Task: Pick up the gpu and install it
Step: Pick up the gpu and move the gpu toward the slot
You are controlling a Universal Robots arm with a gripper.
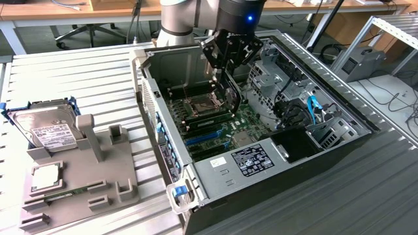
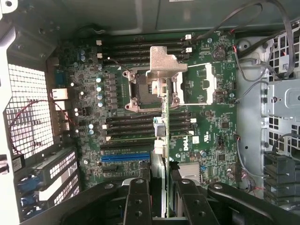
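Note:
My gripper [image 1: 226, 67] hangs over the open computer case [image 1: 339, 142] and is shut on the gpu [image 1: 228, 93]. The card points down into the case, above the CPU socket area of the motherboard [image 1: 225, 122]. In the wrist view the gpu [image 2: 167, 140] is seen edge-on as a thin green line between the two black fingers [image 2: 139, 199]. Its silver end bracket [image 2: 166, 63] is at the far end, over the socket. The gripper [image 2: 165, 190] clamps the card's near end. The blue expansion slots [image 1: 205, 139] lie beside the card, nearer the case's front end, and the card is not in them.
Drive cages and cables [image 1: 307, 110] fill the case on the exterior view's right. A grey parts holder [image 1: 98, 171] on the exterior view's left carries a hard drive [image 1: 46, 129], a square chip [image 1: 46, 176] and a memory stick [image 1: 65, 192]. The case walls [image 1: 147, 98] stand around the motherboard.

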